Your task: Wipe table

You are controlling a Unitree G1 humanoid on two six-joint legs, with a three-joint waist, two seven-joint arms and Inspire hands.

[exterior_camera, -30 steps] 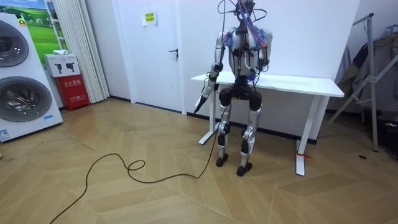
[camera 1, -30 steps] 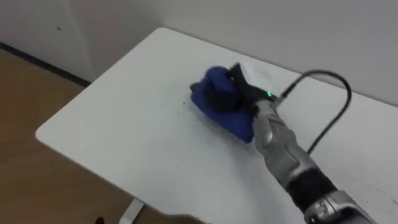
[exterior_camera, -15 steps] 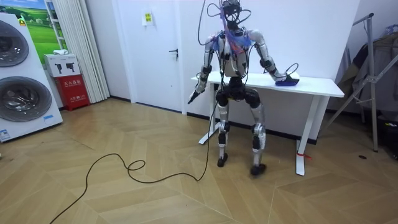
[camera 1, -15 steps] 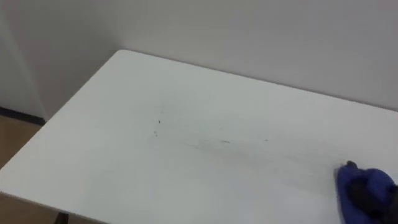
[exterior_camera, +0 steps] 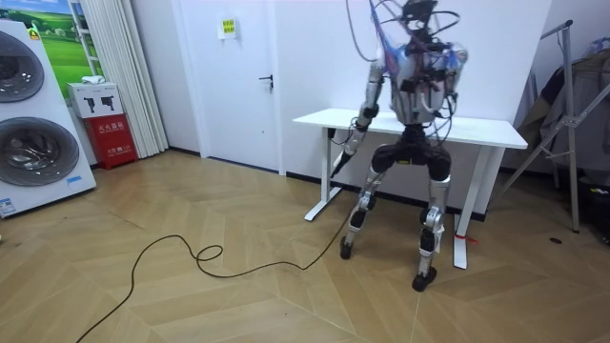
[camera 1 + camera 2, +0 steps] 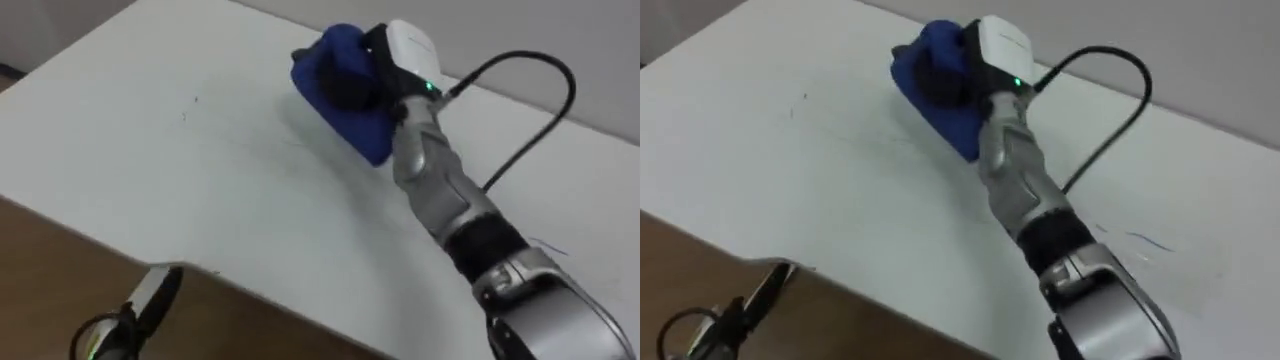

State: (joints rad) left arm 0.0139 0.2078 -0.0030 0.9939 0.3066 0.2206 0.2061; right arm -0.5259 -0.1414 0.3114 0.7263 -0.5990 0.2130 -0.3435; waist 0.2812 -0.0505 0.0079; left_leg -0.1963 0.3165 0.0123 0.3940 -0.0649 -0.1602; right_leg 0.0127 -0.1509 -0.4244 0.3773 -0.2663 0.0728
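Note:
A crumpled blue cloth is held a little above the white table, towards its far edge. My right hand holds it, dark fingers curled into the folds, and the forearm runs back to the lower right. The same cloth and right hand show in the right eye view. Small dark marks dot the tabletop to the left of the cloth. My left hand hangs below the table's near edge with relaxed fingers. In the room view I stand at the table, facing the wall.
A faint blue line marks the tabletop near my right elbow. Wooden floor shows beyond the table's near edge. The wall runs close behind the far edge. In the room view, washing machines stand far off at the left.
I have stepped towards the room view's right along the table and the eye views have swung. The hand with the cloth swept away from the dark marks, then back towards them.

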